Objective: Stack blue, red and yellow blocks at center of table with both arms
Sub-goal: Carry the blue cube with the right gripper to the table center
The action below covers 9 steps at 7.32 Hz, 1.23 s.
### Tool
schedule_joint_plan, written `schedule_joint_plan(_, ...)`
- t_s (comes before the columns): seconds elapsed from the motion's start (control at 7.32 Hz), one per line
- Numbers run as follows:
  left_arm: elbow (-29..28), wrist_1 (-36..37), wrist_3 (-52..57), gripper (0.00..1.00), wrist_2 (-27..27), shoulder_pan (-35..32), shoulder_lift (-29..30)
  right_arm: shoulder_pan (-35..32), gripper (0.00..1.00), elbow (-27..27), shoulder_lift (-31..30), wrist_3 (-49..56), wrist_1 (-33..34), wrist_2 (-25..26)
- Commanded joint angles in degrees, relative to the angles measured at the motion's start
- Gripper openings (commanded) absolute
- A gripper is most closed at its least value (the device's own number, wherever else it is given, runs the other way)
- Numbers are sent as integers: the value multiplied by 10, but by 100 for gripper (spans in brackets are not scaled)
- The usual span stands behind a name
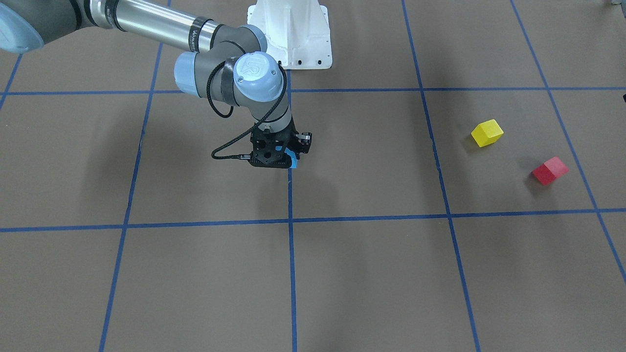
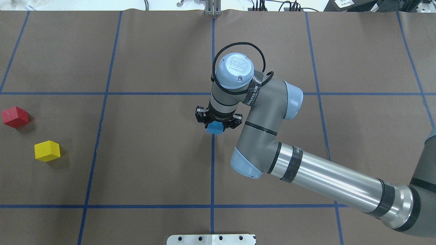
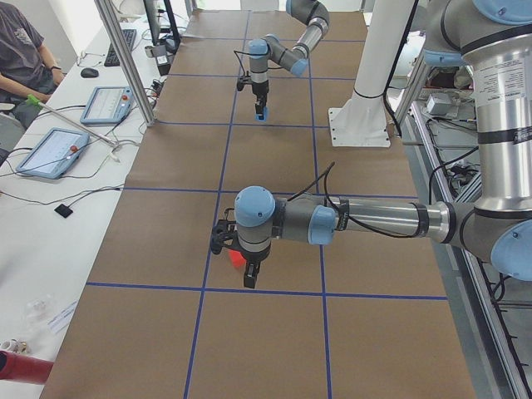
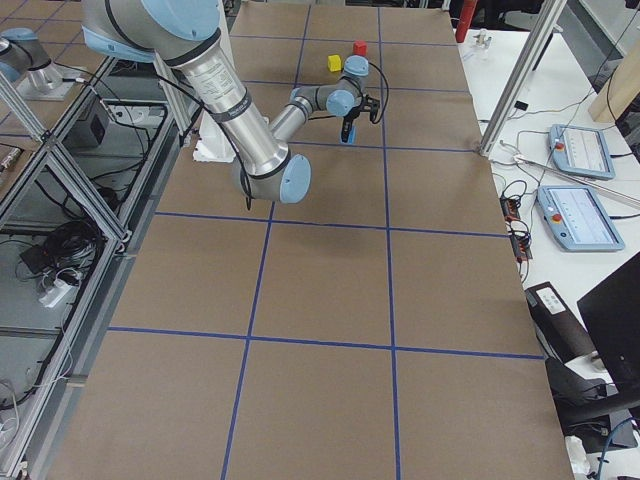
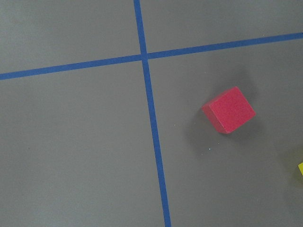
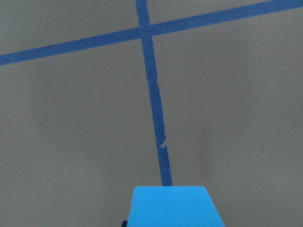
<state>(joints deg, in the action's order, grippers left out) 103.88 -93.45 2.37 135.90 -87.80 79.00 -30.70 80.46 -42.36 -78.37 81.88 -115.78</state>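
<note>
My right gripper [image 2: 218, 126] is shut on the blue block [image 2: 215, 128] and holds it over the centre tape line in mid-table. The block also shows in the right wrist view [image 6: 175, 205] and the front view [image 1: 292, 160]. The red block [image 2: 15, 116] and the yellow block [image 2: 47, 150] lie apart at the table's left end. The left wrist view looks down on the red block [image 5: 229, 109], with a yellow corner [image 5: 300, 169] at its edge. My left gripper [image 3: 249, 270] hangs above the red block [image 3: 236, 258]. I cannot tell whether it is open or shut.
Blue tape lines [image 2: 212, 170] divide the brown table cover into squares. The white robot base [image 1: 293, 34] stands at the table's near side. Metal posts [image 3: 125, 58], tablets [image 3: 50, 150] and a seated operator [image 3: 21, 50] are along the far side.
</note>
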Motion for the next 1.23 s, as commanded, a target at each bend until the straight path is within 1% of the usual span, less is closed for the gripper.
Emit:
schedule_joint_plan(0.0,0,-1,0,100,0,0,0,7,0,-27,11,6,-14,8)
schedule_joint_plan(0.55,2,-1,-1,100,0,0,0,15,0,-28,7,44,-15,11)
schedule_joint_plan(1.09,4,-1,-2,100,1,0,0,20,0,-29,5,48,-14,17)
